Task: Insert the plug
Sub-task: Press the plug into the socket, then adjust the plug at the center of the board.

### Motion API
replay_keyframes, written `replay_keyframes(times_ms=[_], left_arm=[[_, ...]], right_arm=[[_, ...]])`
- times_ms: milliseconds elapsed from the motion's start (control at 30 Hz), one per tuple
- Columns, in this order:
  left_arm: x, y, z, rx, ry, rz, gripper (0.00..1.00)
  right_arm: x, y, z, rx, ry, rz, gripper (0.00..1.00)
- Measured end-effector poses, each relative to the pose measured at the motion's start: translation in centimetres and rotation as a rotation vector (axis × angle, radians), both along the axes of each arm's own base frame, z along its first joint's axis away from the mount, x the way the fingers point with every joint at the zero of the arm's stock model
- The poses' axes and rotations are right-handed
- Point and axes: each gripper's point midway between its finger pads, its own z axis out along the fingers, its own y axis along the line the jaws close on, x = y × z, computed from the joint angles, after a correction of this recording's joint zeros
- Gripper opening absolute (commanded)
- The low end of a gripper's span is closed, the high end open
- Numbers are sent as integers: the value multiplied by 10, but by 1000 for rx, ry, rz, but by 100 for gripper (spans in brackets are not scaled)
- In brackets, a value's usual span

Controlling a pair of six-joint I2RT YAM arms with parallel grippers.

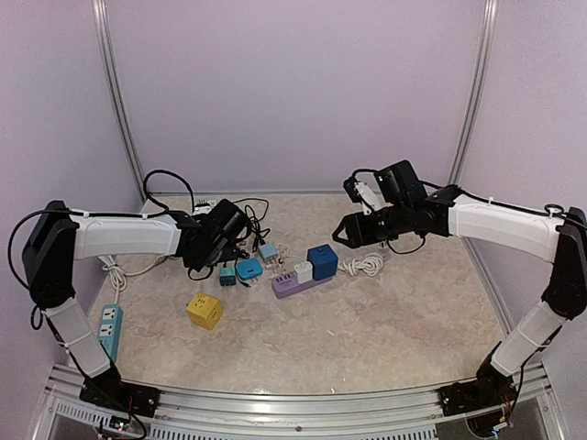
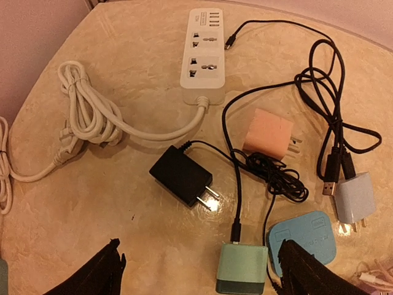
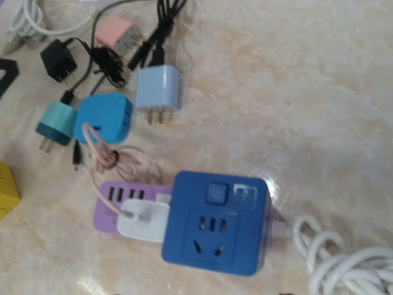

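Your left gripper (image 2: 199, 252) stands wide open, the mint-green square plastic plug (image 2: 244, 268) between its jaws at the bottom of its view; your right gripper (image 1: 341, 229) shows no readable jaw state.

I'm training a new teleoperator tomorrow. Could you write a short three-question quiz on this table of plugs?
1. True or false: a white adapter sits on the purple power strip.
2. Which one lies between the fingers of the open left pincer? A) pink charger B) mint-green charger C) black charger
3. Fill in: the white power strip shows ___ mains sockets.
Key: 1 true; 2 B; 3 two.
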Motion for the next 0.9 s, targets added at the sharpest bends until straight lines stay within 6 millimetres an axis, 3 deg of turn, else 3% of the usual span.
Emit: replay_keyframes(times_ms=[200, 333, 533, 900], left_arm=[[10, -8, -67, -42, 111, 26, 73], [17, -18, -87, -113, 156, -2, 68], [24, -31, -93, -176, 162, -42, 58], [15, -36, -93, -178, 171, -63, 58]], right_arm=[[-4, -6, -14, -27, 21, -9, 54], [-4, -7, -14, -31, 21, -11, 54], [-3, -8, -15, -36, 18, -17, 54], [-3, -8, -15, -36, 18, -18, 54]])
